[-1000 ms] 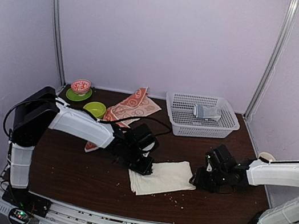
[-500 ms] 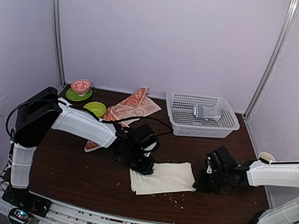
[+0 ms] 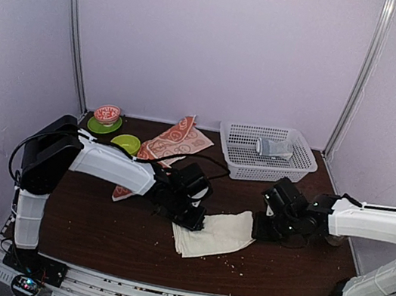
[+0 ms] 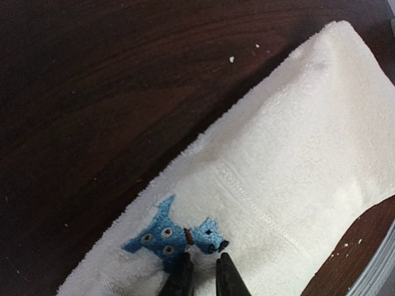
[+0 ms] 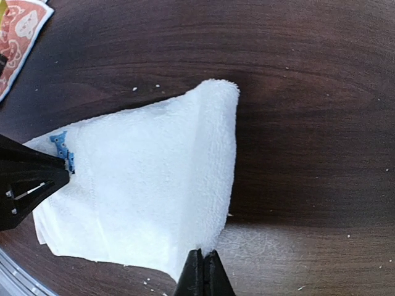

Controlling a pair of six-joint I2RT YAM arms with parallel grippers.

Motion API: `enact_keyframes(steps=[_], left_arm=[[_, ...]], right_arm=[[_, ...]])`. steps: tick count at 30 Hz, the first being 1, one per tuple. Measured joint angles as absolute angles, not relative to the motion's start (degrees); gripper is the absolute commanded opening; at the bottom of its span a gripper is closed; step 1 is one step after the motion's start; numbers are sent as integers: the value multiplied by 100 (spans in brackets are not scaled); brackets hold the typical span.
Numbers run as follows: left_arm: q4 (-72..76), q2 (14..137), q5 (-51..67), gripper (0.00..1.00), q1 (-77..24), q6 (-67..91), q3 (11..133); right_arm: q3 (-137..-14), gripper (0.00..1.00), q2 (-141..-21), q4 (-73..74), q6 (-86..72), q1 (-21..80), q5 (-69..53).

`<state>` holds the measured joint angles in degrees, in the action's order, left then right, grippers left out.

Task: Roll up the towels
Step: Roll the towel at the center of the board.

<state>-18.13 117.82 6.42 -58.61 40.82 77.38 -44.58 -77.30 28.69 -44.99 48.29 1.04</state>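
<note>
- the cream towel [image 3: 217,233] is laid on the table [image 3: 91,229] (blue mark [image 4: 170,237] up).
- its left edge is pinched by the left gripper [image 4: 202,279], fingers [image 4: 182,280] nearly closed.
- its right edge is clamped by the right gripper [image 5: 202,271], 2 fingers pressed together.

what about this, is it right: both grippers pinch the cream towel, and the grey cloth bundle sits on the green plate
Not quite. The left gripper and the right gripper do pinch the cream towel, but the grey cloth bundle lies in the white basket instead, as the top view shows.
</note>
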Motion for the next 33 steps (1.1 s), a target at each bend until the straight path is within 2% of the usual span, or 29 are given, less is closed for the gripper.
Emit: enact_keyframes(steps=[10,33], left_arm=[[-1806,11784,668,14,-5854,4082,7738],[-1492,11784,947,14,-5710,4152,7588]], right_arm=[[-4724,0,-8062,2696,-4064,5472,196],[-4727,0,-8923,1667,-3363,5710,-1160]])
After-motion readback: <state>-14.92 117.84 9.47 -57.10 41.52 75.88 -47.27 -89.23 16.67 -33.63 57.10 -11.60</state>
